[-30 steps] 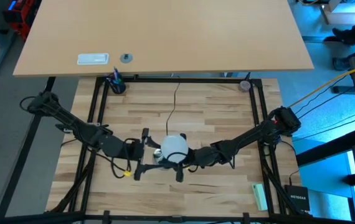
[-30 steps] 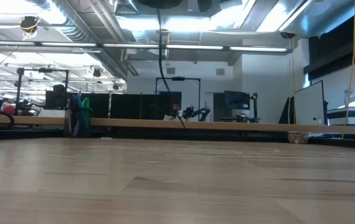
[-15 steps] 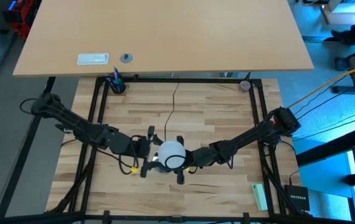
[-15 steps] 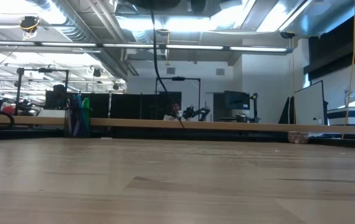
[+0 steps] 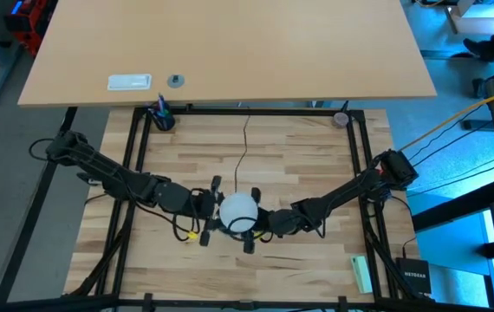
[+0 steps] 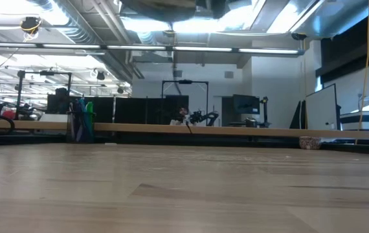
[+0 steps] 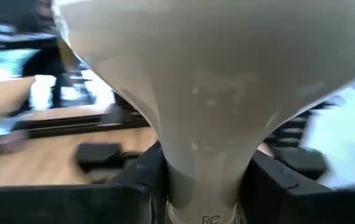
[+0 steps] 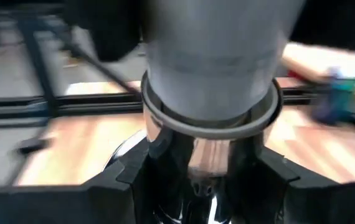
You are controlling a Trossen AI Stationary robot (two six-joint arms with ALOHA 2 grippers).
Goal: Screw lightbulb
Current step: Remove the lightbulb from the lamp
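The lightbulb [image 5: 238, 210] stands upright in the air over the middle of the table, white globe up [image 7: 202, 81]. Its neck runs down into the shiny metal socket [image 8: 205, 158], whose thin black cord [image 5: 245, 143] trails toward the far edge. My left gripper [image 5: 217, 212] comes in from the left and is shut on the bulb's neck. My right gripper [image 5: 254, 223] comes in from the right and is shut on the socket below. In the low view only dark shapes [image 6: 165, 5] at the top edge show them. My left gripper pinches the bulb's pale neck [image 7: 202, 177] between its two fingers [image 7: 143, 183], one on each side, just under the globe. The fingers come in about level from the table's left. The bulb stands upright, clear of the table. My right gripper pinches the socket's shiny metal body [image 8: 196, 163] between its two fingers [image 8: 261, 180], below the socket's dark rim ring [image 8: 205, 121]. The fingers come in about level from the table's right. The socket is lifted clear, with the bulb's neck standing in it.
A black metal frame [image 5: 134, 165] borders the wooden table. A cup of pens [image 5: 161, 117] stands at the far left corner, a small round object [image 5: 341, 118] at the far right, a green object [image 5: 361, 273] at the near right. A lighter desk [image 5: 230, 52] lies beyond.
My left gripper has travelled toward the table's right, up to the lightbulb, and its fingers now stand against the bulb's neck. The bulb, the socket and my right gripper have stayed nearly in place.
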